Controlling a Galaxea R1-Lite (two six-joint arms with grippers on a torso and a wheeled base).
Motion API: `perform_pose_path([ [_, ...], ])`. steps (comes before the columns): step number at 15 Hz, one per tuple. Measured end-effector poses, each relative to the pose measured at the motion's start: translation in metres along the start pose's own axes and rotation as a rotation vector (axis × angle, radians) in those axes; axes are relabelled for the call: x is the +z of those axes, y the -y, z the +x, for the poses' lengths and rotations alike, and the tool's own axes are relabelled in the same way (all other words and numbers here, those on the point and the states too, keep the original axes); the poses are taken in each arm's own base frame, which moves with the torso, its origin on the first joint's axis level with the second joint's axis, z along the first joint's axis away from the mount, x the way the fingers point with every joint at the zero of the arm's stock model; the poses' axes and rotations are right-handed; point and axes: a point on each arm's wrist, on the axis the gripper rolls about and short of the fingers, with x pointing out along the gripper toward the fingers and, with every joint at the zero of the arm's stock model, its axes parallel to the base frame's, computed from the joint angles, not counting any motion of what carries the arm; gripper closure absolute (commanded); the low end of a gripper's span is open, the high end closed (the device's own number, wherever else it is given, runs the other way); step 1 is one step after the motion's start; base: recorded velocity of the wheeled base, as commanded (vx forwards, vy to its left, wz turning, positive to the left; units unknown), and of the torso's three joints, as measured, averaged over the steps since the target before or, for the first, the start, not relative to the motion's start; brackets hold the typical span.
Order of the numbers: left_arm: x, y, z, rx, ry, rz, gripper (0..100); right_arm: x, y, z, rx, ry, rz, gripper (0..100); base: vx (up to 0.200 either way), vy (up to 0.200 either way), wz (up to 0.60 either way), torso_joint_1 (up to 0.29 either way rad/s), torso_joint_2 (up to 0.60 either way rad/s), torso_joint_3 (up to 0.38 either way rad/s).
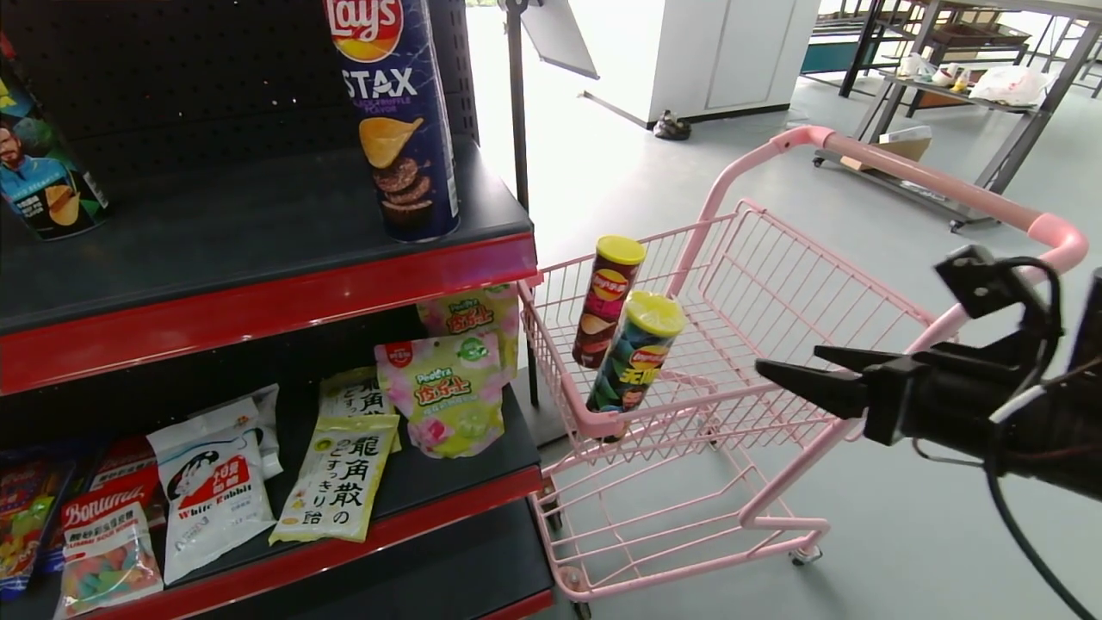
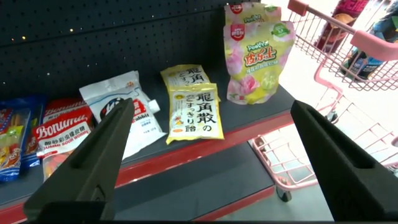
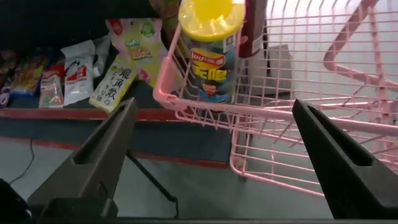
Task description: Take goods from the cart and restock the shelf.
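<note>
A pink cart (image 1: 861,159) stands to the right of the shelf (image 1: 258,306). Two chip cans with yellow lids lean in the cart's corner nearest the shelf: a dark red can (image 1: 605,301) and, in front of it, a blue-green can (image 1: 637,362). My right gripper (image 1: 788,359) hovers open just outside the cart's near side, pointing at the cans. In the right wrist view the blue-green can (image 3: 210,56) sits beyond the open right gripper (image 3: 214,102), behind the cart rim (image 3: 280,115). My left gripper (image 2: 211,102) is open and empty, facing the lower shelf's snack bags.
A tall blue chip can (image 1: 396,112) stands on the top shelf, with another can (image 1: 43,172) at its far left. The lower shelf holds a green-pink bag (image 1: 448,396), a yellow packet (image 1: 340,478) and a white bag (image 1: 211,486). Metal tables stand behind the cart.
</note>
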Motion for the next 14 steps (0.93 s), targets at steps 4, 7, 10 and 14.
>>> perform_pose_path([
  [4, 0.0, 0.0, 0.0, 0.0, 0.0, 0.0, 0, -0.012, -0.007, 0.049, 0.077, -0.095, 0.013, 0, 0.0, 0.0, 0.0, 0.0, 0.0, 0.0],
  [7, 0.0, 0.0, 0.0, 0.0, 0.0, 0.0, 0, -0.014, -0.006, 0.076, 0.085, -0.118, 0.013, 0, 0.0, 0.0, 0.0, 0.0, 0.0, 0.0],
  [10, 0.0, 0.0, 0.0, 0.0, 0.0, 0.0, 0, -0.012, -0.002, 0.106, 0.085, -0.123, 0.008, 0, 0.0, 0.0, 0.0, 0.0, 0.0, 0.0],
  [14, 0.0, 0.0, 0.0, 0.0, 0.0, 0.0, 0, -0.016, 0.005, 0.138, 0.073, -0.135, 0.008, 0, 0.0, 0.0, 0.0, 0.0, 0.0, 0.0],
])
